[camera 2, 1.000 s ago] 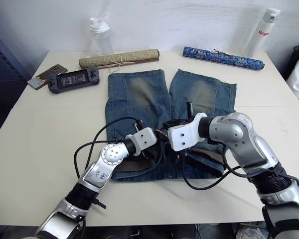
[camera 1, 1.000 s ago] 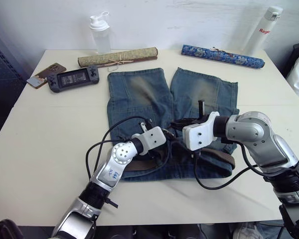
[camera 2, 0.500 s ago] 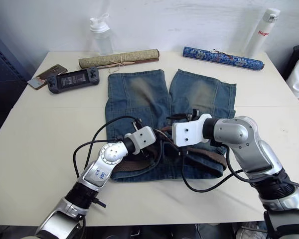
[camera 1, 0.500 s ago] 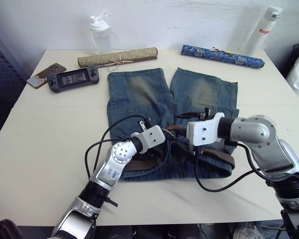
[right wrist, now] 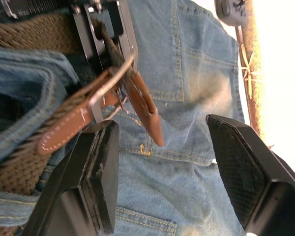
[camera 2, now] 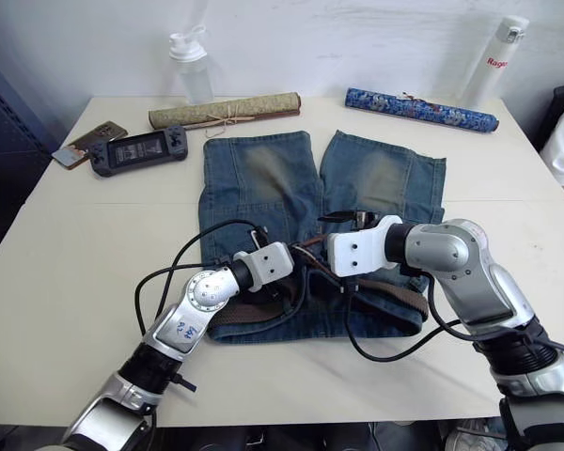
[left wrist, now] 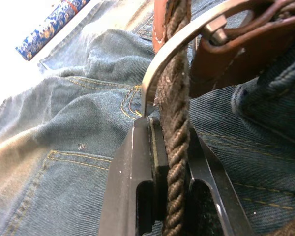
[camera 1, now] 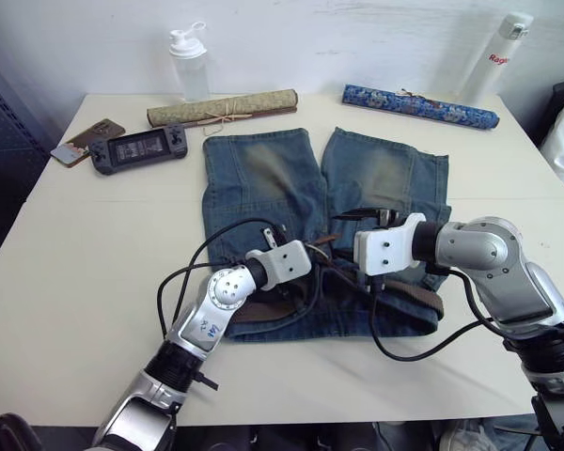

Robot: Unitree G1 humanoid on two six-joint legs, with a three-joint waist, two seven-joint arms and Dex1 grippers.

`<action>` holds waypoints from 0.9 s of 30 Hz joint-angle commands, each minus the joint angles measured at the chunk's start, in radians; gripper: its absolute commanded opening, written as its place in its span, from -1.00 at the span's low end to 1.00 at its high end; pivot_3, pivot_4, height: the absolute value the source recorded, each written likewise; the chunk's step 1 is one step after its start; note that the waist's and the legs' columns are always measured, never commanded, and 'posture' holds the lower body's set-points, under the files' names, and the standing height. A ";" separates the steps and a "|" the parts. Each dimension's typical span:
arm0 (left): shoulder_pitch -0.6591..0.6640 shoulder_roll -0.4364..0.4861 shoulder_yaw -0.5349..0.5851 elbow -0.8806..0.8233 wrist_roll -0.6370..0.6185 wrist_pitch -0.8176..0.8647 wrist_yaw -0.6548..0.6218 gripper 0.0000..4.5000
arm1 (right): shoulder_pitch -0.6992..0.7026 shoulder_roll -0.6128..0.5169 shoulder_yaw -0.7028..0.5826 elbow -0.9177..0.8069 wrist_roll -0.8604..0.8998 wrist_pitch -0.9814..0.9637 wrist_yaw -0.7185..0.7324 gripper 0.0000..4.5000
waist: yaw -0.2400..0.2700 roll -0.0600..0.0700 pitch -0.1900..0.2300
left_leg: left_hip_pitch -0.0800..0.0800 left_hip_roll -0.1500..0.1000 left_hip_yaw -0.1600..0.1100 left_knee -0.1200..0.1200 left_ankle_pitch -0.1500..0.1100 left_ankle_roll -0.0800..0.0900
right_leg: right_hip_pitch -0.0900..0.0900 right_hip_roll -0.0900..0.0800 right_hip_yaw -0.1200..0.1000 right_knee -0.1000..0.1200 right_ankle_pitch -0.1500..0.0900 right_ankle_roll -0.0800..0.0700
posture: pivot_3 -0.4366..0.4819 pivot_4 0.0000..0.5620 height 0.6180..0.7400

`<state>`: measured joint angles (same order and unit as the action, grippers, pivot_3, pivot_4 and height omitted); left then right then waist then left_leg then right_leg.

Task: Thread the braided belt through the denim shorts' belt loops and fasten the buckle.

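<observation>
Denim shorts (camera 1: 291,202) spread flat mid-surface, braided belt (left wrist: 176,147) lying along the waistband nearest the robot, silver buckle (right wrist: 110,84) and tan leather tip (right wrist: 64,130) meeting near the fly. Left pincer (left wrist: 169,162) clamped snugly on the woven strap just behind the buckle; right pincer (right wrist: 162,162) gaping wide above the tip, gripping nothing. Likely trouble from here: tip sliding back out of the frame, or prong missing the weave (loose braid, nothing steadying the tip), should the left pull before the right closes.

denim shorts (camera 1: 291,178) flat on table | braided belt (left wrist: 174,123) thru silver buckle (right wrist: 110,86)
</observation>
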<state>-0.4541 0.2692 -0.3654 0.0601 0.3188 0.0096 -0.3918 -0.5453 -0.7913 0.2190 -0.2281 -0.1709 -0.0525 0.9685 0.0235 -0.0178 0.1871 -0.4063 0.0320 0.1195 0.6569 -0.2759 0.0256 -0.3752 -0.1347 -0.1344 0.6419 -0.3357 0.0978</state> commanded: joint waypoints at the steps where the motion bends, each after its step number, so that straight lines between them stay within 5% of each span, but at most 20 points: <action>1: -0.005 -0.003 -0.001 -0.014 0.005 -0.029 0.000 -1.00 | -0.011 -0.007 -0.015 -0.010 0.003 -0.029 -0.001 0.35 | 0.000 0.000 0.000 | 0.000 0.000 0.000 0.000 0.000 0.000 | 0.000 0.000 0.000 0.000 0.000 0.000 | -0.05 -0.47 0.63; 5: -0.006 -0.002 0.002 -0.013 0.007 -0.027 -0.003 -1.00 | -0.012 -0.004 -0.012 -0.012 0.006 -0.040 0.001 0.35 | 0.000 0.000 0.000 | 0.000 0.000 0.000 0.000 0.000 0.000 | 0.000 0.000 0.000 0.000 0.000 0.000 | -0.05 -0.47 0.63; 12: -0.015 0.000 0.000 -0.005 0.017 -0.028 -0.003 -1.00 | -0.008 0.002 -0.008 -0.038 0.014 -0.035 0.003 -0.98 | 0.000 0.000 0.000 | 0.000 0.000 0.000 0.000 0.000 0.000 | 0.000 0.000 0.000 0.000 0.000 0.000 | -0.05 -0.47 0.63; 18: -0.016 -0.002 0.003 -0.004 0.018 -0.037 0.000 -1.00 | 0.003 0.005 -0.006 -0.048 0.016 -0.031 0.001 -0.98 | 0.000 0.000 0.000 | 0.000 0.000 0.000 0.000 0.000 0.000 | 0.000 0.000 0.000 0.000 0.000 0.000 | -0.05 -0.47 0.63; 19: -0.016 0.000 0.003 -0.003 0.020 -0.042 0.003 -0.68 | 0.005 0.007 -0.006 -0.049 0.015 -0.029 0.000 -1.00 | 0.000 0.000 0.000 | 0.000 0.000 0.000 0.000 0.000 0.000 | 0.000 0.000 0.000 0.000 0.000 0.000 | -0.05 -0.47 0.63; 25: 0.021 -0.008 0.053 -0.061 -0.119 0.006 -0.089 0.32 | 0.018 0.016 -0.025 -0.066 0.027 -0.011 -0.014 -1.00 | -0.001 0.000 0.000 | 0.000 0.000 0.000 0.000 0.000 0.000 | 0.000 0.000 0.000 0.000 0.000 0.000 | -0.05 -0.47 0.63; 27: 0.039 0.012 0.087 -0.100 -0.183 0.023 -0.143 0.46 | 0.022 0.017 -0.038 -0.077 0.038 -0.007 -0.019 -1.00 | -0.002 0.000 0.000 | 0.000 0.000 0.000 0.000 0.000 0.000 | 0.000 0.000 0.000 0.001 0.000 0.000 | -0.05 -0.47 0.63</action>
<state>-0.4255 0.2731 -0.3082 0.0258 0.2008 0.0252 -0.4911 -0.5245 -0.7756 0.2261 -0.2615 -0.1605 -0.0600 0.9649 0.0211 -0.0177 0.1871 -0.4063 0.0327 0.1194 0.6572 -0.2760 0.0256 -0.3753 -0.1344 -0.1343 0.6424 -0.3357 0.0978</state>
